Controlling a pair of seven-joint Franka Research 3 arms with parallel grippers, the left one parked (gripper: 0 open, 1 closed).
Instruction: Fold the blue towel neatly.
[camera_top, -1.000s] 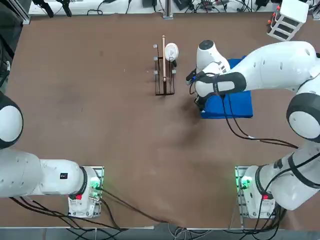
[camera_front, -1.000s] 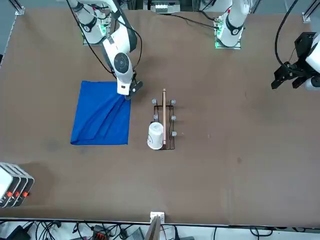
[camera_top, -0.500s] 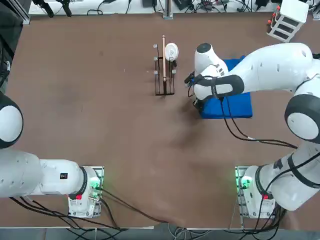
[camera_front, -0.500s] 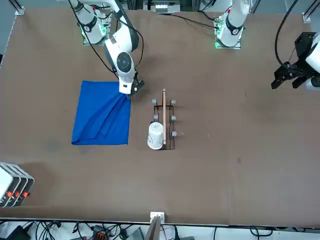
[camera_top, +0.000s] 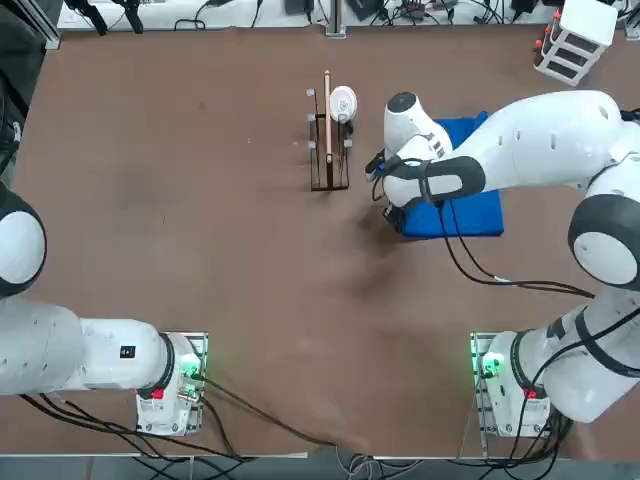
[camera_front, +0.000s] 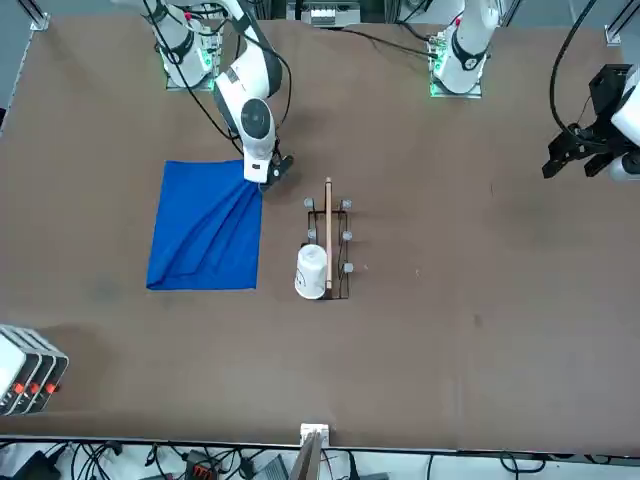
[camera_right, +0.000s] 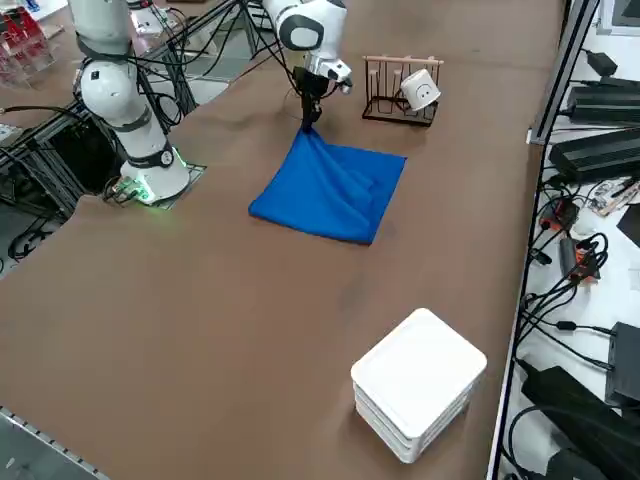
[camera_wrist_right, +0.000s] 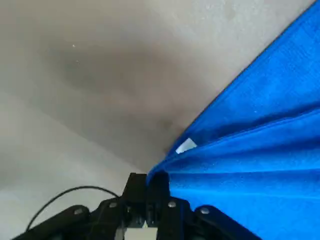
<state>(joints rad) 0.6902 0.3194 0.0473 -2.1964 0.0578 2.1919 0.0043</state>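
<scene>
The blue towel (camera_front: 205, 228) is spread on the brown table (camera_front: 450, 300), on the robot's right half, and is seen from the front camera to the left of the wooden rack (camera_front: 328, 240). It is much larger than the rack and lies mostly flat, with slanting creases running from one corner across the cloth. That corner, the one nearest the rack on the robot's side, is lifted off the table and drawn into a bunched peak. The right gripper (camera_wrist_right: 152, 192) is clenched on this raised corner, the cloth being pinched between the black fingers (camera_wrist_right: 135, 187). In the wrist view, folds of blue fabric fan out from the fingers, and a small white tag (camera_wrist_right: 186, 146) is seen at the cloth's edge just beside the pinched spot. In the side view the gripper (camera_right: 310, 112) points down at the towel (camera_right: 332, 188), with the peak rising to meet it. A white cup (camera_front: 312, 271) is propped on the rack at its end away from the robot. A white stacked box (camera_right: 418, 382) stands well apart from the towel, near the table's far right corner as the robot sees it.
</scene>
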